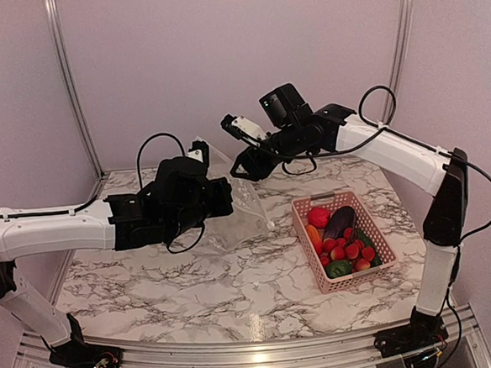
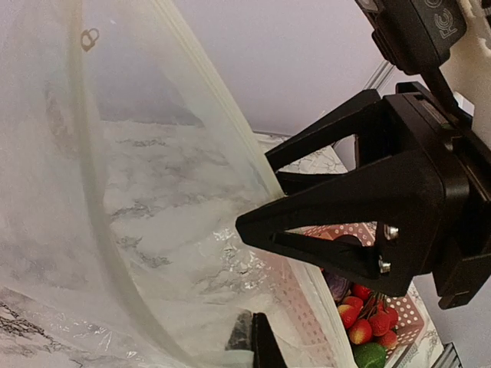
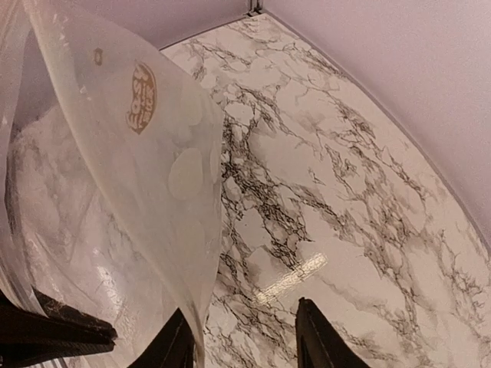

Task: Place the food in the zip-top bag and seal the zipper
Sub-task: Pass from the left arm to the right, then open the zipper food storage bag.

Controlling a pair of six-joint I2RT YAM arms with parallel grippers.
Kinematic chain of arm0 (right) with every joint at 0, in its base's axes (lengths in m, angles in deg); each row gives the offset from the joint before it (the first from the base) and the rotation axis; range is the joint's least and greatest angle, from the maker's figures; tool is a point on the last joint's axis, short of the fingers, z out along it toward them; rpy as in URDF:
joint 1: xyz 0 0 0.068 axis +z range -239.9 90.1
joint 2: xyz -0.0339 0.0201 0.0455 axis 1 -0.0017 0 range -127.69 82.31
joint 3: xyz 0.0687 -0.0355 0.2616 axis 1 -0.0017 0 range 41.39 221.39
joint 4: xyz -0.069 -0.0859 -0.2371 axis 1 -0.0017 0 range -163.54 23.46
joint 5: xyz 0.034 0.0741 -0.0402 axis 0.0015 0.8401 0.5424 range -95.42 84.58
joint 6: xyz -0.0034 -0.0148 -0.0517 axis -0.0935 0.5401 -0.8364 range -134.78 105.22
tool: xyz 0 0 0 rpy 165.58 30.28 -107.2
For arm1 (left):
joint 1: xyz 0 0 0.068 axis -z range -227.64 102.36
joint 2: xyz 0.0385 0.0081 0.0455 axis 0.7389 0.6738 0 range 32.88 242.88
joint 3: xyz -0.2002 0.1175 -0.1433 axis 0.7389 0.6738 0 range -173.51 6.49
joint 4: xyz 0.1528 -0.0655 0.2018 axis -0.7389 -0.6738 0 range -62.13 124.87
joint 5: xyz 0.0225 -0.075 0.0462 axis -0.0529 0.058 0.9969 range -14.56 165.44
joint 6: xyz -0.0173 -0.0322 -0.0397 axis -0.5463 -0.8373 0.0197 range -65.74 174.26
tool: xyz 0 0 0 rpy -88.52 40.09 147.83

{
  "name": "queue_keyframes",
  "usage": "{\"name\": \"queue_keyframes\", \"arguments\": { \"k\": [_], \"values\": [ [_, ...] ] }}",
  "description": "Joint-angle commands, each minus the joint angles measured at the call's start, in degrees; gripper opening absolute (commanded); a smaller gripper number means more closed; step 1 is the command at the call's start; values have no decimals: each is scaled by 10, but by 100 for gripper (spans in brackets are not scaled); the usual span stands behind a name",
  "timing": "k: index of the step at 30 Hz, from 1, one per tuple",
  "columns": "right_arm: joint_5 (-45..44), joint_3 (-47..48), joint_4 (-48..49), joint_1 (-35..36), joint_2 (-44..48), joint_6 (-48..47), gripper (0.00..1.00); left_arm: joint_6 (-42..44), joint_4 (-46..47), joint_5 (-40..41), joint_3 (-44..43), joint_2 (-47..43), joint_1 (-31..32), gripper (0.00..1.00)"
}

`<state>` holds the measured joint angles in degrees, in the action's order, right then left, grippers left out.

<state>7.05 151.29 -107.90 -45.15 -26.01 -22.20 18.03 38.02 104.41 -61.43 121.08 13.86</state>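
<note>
The clear zip-top bag [image 1: 242,197] hangs open in the air between both grippers. It fills the left wrist view [image 2: 153,192] and the left of the right wrist view [image 3: 130,192]. Its zipper [image 2: 219,100] shows as a pale strip along the mouth edge. My left gripper [image 1: 225,195] [image 2: 253,337] is shut on the bag's near wall. My right gripper [image 1: 246,169] [image 2: 257,192] [image 3: 242,341] is open, with the bag's far edge against its left finger. The food lies in the pink basket [image 1: 324,199]: red fruit [image 1: 318,216], eggplant [image 1: 339,221], carrot [image 1: 314,238], berries [image 1: 347,248] [image 2: 360,326], green pepper [image 1: 338,268].
The pink basket stands on the marble table [image 1: 193,280] right of centre, below and right of the bag; its wall shows in the left wrist view [image 2: 410,303]. Pale walls and metal corner posts [image 1: 70,87] close the back and sides.
</note>
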Motion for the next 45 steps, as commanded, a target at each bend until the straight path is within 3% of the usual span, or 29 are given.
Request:
{"name": "queue_keyframes", "arguments": {
  "k": [1,3,4,7,9,16,28,31,33,36,41,45],
  "values": [
    [-13,30,2,10,-7,1,20,-6,-5,15,-7,8,2,0],
    [-2,34,2,11,-8,2,0,-29,-27,42,-10,9,1,0],
    [-5,35,2,12,-7,3,0,-45,-45,63,-14,10,1,0],
    [-12,41,5,13,1,7,0,-85,-66,93,-15,10,-4,30],
    [-23,40,9,16,7,15,0,-100,-49,95,-8,9,-9,43],
    [-70,22,21,34,18,39,0,-99,54,57,20,15,-18,48],
    [-53,23,20,33,18,52,0,-97,56,61,-11,58,-41,41],
    [-52,21,20,34,17,52,0,-95,66,68,-6,58,-49,33],
    [-60,19,20,34,15,51,0,-86,67,82,-6,58,-55,21],
    [-133,10,20,34,15,52,0,-80,30,124,-15,47,-62,0],
    [-335,-11,36,29,23,49,0,-48,-13,143,-23,13,-61,0],
    [-389,-9,44,29,24,43,0,-42,-54,125,-38,10,-61,0]
  ]
}}
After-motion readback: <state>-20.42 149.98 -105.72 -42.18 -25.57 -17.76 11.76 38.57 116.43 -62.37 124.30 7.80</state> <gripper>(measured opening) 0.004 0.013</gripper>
